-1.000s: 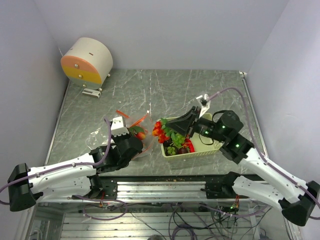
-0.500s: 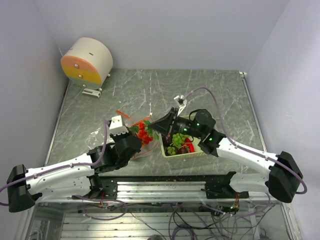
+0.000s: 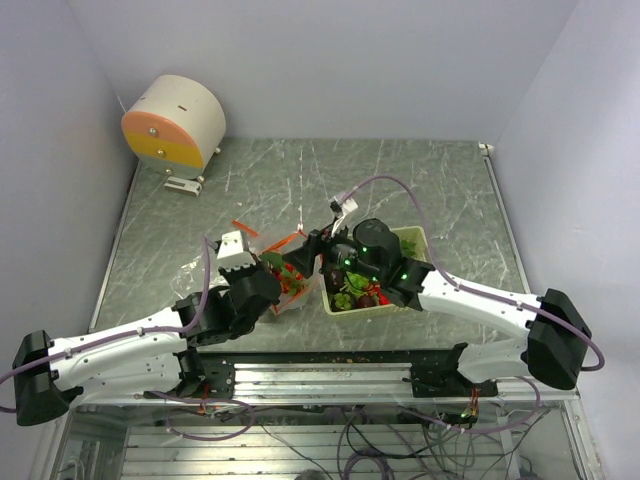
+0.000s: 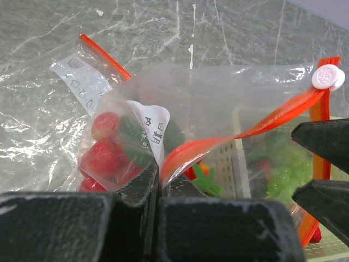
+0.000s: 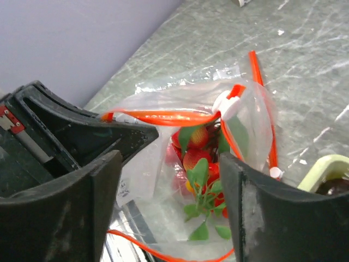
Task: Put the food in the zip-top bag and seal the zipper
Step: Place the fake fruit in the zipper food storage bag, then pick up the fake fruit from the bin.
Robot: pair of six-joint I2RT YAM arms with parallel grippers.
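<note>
Clear zip-top bags (image 4: 218, 103), two; pale basket (image 3: 372, 309), one.

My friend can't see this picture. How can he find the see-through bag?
On the grey marbled table, near the front middle, stands a pale green basket. Just left of it sits the zip-top bag, its edge pinched by the left gripper. Unlike the basket it is clear and crinkly, with an orange-red zipper along its mouth and red strawberries showing inside.

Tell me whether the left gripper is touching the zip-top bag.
Touching. Left wrist view: left gripper pinches the zip-top bag by its mouth edge, jaws shut.
</note>
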